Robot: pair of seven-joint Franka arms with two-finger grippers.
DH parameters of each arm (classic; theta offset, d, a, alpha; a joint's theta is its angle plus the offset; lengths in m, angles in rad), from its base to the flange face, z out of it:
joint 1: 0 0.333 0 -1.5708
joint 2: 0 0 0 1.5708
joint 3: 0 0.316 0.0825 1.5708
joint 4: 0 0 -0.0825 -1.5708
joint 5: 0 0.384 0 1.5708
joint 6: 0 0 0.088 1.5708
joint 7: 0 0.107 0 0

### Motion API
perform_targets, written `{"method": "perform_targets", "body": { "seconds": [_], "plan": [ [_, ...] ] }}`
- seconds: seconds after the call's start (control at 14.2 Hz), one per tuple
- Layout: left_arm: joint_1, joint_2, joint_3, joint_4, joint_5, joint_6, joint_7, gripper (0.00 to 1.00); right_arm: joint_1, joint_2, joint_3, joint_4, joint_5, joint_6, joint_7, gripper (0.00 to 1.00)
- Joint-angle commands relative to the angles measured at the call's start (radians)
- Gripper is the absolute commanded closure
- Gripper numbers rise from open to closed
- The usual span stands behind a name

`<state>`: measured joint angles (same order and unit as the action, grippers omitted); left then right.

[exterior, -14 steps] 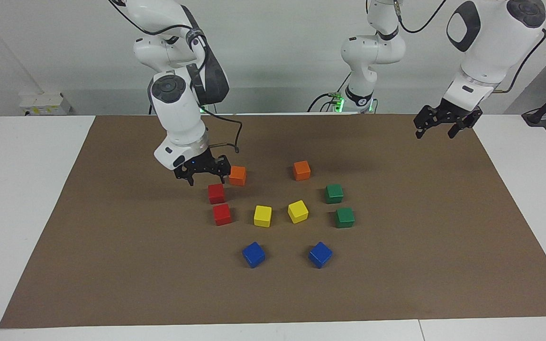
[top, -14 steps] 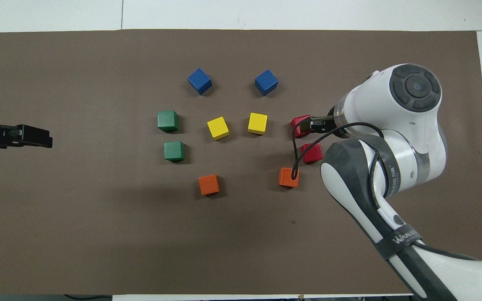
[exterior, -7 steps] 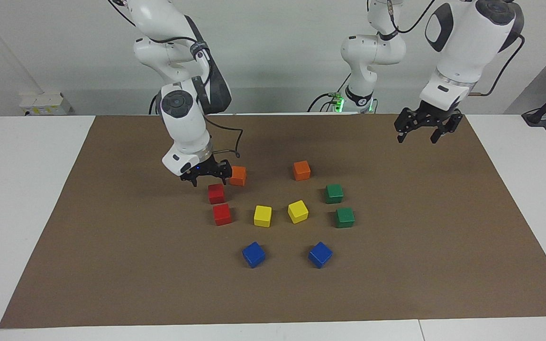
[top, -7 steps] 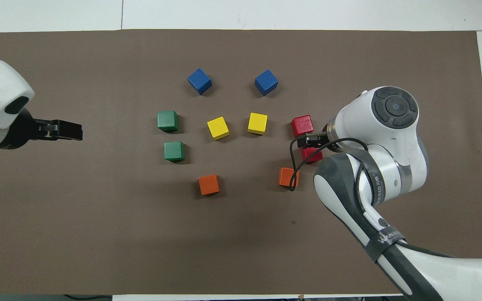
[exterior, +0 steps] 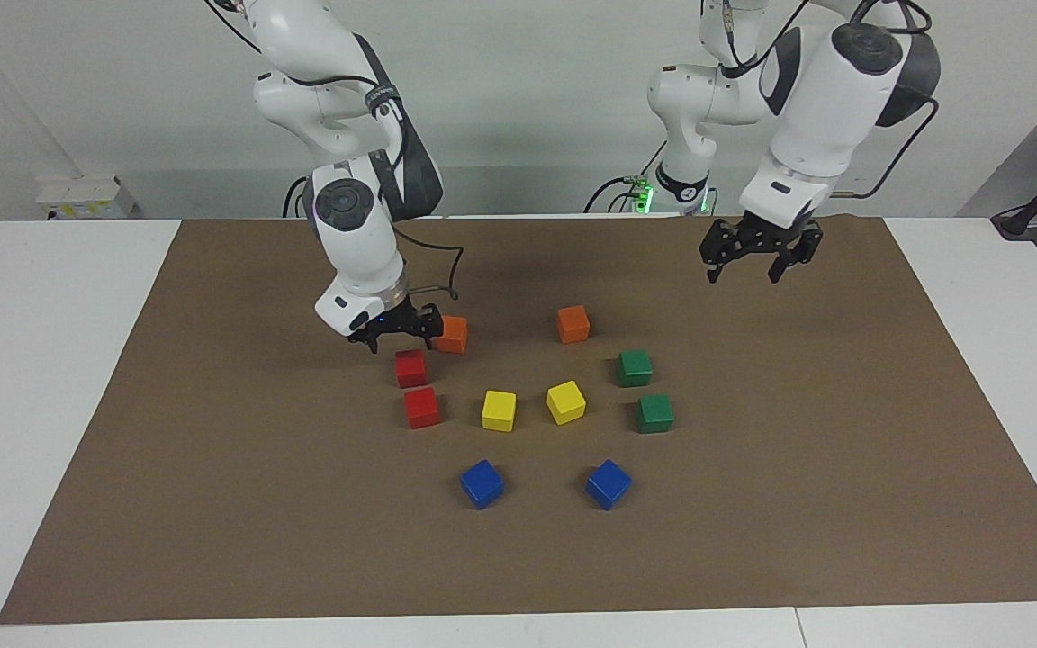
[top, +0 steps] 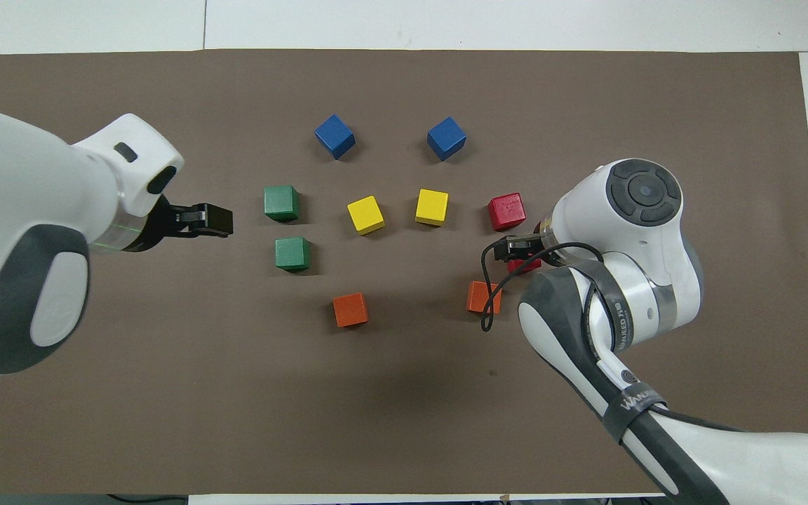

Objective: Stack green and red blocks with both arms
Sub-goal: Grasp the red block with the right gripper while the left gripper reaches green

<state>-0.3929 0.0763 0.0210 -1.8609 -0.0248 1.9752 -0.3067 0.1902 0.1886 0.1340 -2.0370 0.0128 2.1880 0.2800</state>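
Bright, even light — soft shadows, sharp

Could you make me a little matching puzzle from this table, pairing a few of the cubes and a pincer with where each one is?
Things:
1. two small blue matte cubes
2. two small dark green matte cubes
3. two small yellow matte cubes
4. right arm's black pincer

Places:
A. toward the left arm's end
B. just above the red cube nearer to the robots
C. farthest from the robots
D. in the middle of the group

Pairs: 1-C, 2-A, 3-D, 4-B
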Motion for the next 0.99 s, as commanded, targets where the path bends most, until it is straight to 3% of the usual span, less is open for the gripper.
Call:
{"method": "perform_targets", "body": {
  "seconds": [0.0, 0.21, 0.49, 0.71, 0.85, 0.92],
  "plan": [
    [-0.029, 0.014, 0.016, -0.082, -0.012, 0.114, 0.011, 0.03, 0.005, 0.031, -0.004, -0.009, -0.031, 0.05, 0.014, 0.0],
    [-0.067, 0.063, 0.017, -0.115, -0.014, 0.198, 0.009, 0.0, 0.005, 0.046, -0.004, -0.009, -0.04, 0.061, 0.016, 0.0],
    [-0.067, 0.066, 0.017, -0.175, -0.012, 0.266, 0.015, 0.0, 0.006, 0.074, -0.004, -0.011, -0.042, 0.091, 0.034, 0.03],
    [-0.081, 0.071, 0.016, -0.234, -0.012, 0.341, 0.012, 0.0, 0.002, 0.075, -0.004, -0.02, -0.04, 0.088, 0.041, 0.26],
    [-0.083, 0.088, 0.016, -0.242, -0.012, 0.359, 0.006, 0.0, -0.027, 0.068, -0.002, 0.0, -0.031, 0.059, 0.031, 0.74],
    [-0.083, 0.099, 0.016, -0.242, -0.012, 0.364, 0.0, 0.0, -0.056, 0.066, -0.002, 0.029, -0.031, 0.024, 0.019, 0.78]
  ]
}}
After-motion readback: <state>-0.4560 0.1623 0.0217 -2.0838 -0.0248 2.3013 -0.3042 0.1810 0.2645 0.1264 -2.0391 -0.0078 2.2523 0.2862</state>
